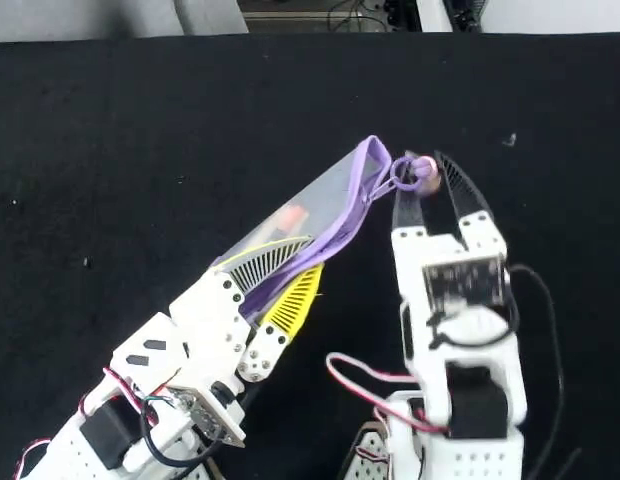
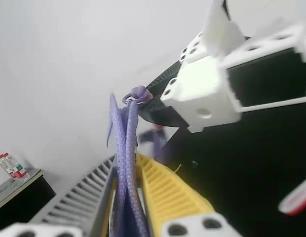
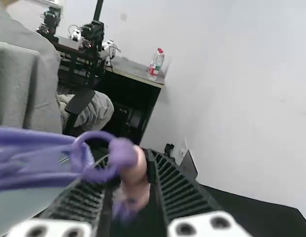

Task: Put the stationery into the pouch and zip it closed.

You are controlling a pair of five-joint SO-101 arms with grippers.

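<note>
Overhead, I see the clear pouch held up between the two grippers above the black table. It slants from near left to far right, with its purple zip edge along the right side. The left gripper is clamped on that edge, a pale ribbed finger on one side and a yellow one on the other. The right gripper has its black fingers closed on the zipper pull at the pouch's far corner. Something reddish sits inside the pouch; I cannot tell what it is.

My left wrist view adds the zip edge running up between the fingers to the pull. The right wrist view shows the pull as a purple ring with a pinkish bead wedged between the fingers. On a desk behind stands a red-capped bottle, its label too small to read.
</note>
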